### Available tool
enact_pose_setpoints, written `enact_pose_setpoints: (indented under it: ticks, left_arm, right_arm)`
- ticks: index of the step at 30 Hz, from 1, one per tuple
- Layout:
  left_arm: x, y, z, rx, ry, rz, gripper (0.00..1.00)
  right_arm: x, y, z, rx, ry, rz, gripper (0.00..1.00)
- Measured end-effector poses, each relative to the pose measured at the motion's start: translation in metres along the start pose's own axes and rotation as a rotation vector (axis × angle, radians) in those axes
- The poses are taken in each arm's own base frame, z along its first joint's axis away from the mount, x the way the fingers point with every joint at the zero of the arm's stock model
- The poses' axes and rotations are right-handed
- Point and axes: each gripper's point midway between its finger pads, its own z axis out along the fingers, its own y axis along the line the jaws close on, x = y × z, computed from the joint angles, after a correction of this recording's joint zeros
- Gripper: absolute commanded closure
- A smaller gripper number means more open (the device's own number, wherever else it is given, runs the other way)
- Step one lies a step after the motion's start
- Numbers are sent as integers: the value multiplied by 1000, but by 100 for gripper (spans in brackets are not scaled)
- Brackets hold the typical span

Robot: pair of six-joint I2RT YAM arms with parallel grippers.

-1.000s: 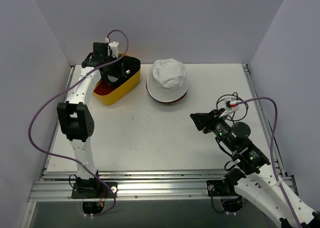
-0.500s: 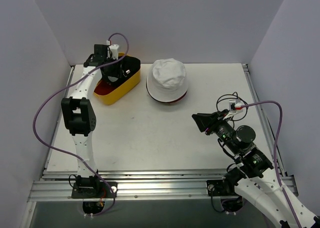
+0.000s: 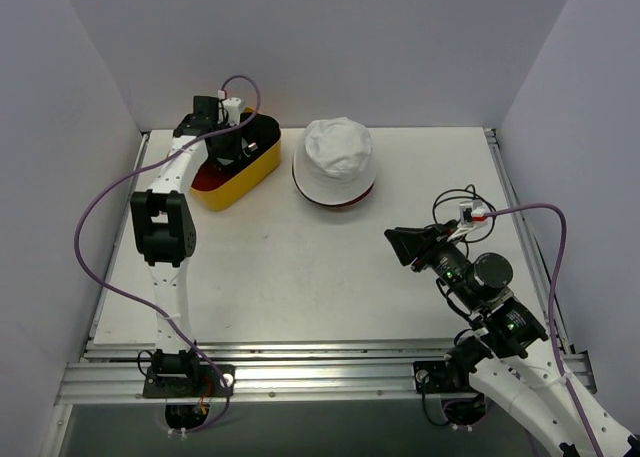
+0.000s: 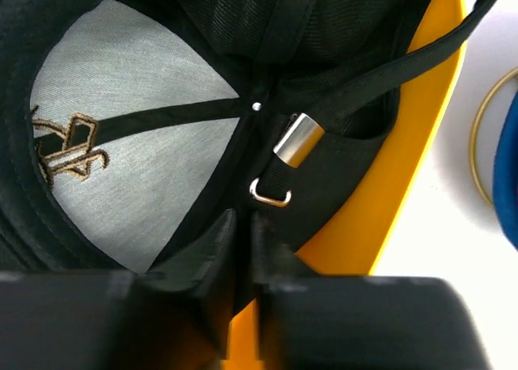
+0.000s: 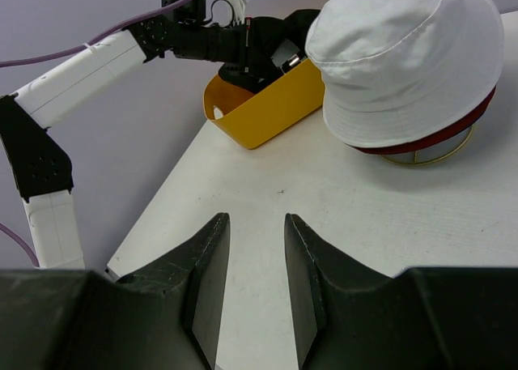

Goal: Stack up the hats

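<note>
White table [image 3: 280,267], plain grey walls boxing it in. Back-left corner: your left arm is stretched out into the yellow plastic basket [image 3: 243,180], and the left gripper [image 4: 243,234] looks clenched on the rear edge of the soft black cap [image 4: 340,167] lying upside down in there. The fingers [image 4: 206,253] are almost together with the black fabric running down between them, right by the cap's metal strap buckle [image 4: 298,139]. There's a strip of red low in the basket too, can't tell what it is from here.

Middle of the back edge, just beside the basket: the white fabric bucket hat [image 3: 337,155] sits on top of a maroon hat [image 5: 441,135], only its rim showing, with a thin wire frame [image 5: 429,158] peeking out underneath.

Over on the right, your right gripper [image 5: 255,224] hangs above the table well apart from the hats, jaws parted, nothing in them.
</note>
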Motion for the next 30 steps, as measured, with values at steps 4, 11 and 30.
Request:
enact_pose_setpoints:
  ticks: [4, 11, 30]
  left_arm:
    - [-4, -1, -1, 13, -13, 3, 98]
    - [-21, -1, -15, -4, -57, 12, 98]
    - [-138, -67, -269, 11, -562, 59, 98]
  right_arm:
    - [0, 0, 0, 0, 0, 0, 70]
    - [4, -3, 3, 10, 14, -2, 70]
    - [-31, 19, 11, 1, 15, -79, 63]
